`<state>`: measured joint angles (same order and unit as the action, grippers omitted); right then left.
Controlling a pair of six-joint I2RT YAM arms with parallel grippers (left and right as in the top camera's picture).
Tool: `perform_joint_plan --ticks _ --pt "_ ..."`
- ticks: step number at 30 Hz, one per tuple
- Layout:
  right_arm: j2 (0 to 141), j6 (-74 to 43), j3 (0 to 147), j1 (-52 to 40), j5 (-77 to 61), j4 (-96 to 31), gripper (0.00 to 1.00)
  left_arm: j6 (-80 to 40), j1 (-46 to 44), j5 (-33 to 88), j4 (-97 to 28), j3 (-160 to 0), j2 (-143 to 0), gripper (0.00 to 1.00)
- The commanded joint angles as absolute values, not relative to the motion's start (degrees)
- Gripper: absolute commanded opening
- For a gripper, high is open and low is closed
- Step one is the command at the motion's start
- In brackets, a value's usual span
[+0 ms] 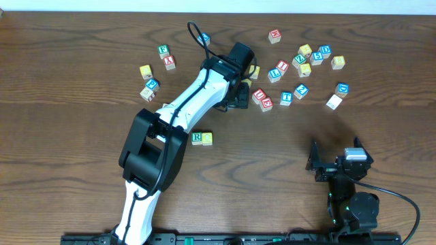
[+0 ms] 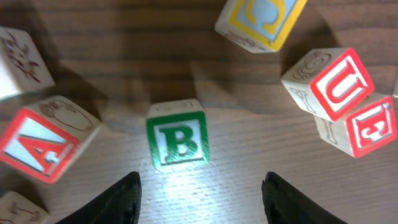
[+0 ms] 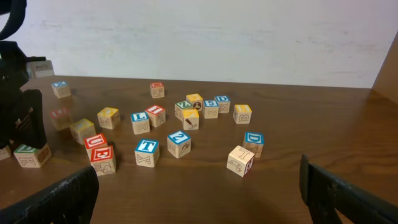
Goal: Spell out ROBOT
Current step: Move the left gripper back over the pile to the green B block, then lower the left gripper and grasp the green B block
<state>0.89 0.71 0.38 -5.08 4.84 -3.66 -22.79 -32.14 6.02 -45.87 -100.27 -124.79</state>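
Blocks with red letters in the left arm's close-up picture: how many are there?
3. The A block at the left edge, the U block at the right, and the E block just below it. Others may lie outside this picture.

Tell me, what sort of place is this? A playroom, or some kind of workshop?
Most likely a robotics lab test bench, not a playroom: the left arm and right arm stand at a wooden table strewn with letter cubes, before a plain white wall.
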Motion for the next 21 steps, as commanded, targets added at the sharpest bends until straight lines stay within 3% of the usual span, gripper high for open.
perform_joint_plan --ticks 1,21 --pt "0.75 1.37 0.32 -4.69 4.75 -3.88 0.99 -20.99 -32.21 1.26 -45.32 -101.45 -124.36 0.61" --pt "0.82 1.37 0.32 -4.69 4.75 -3.88 0.99 -19.97 -34.41 -2.9 -41.67 -101.32 -125.27 0.61"
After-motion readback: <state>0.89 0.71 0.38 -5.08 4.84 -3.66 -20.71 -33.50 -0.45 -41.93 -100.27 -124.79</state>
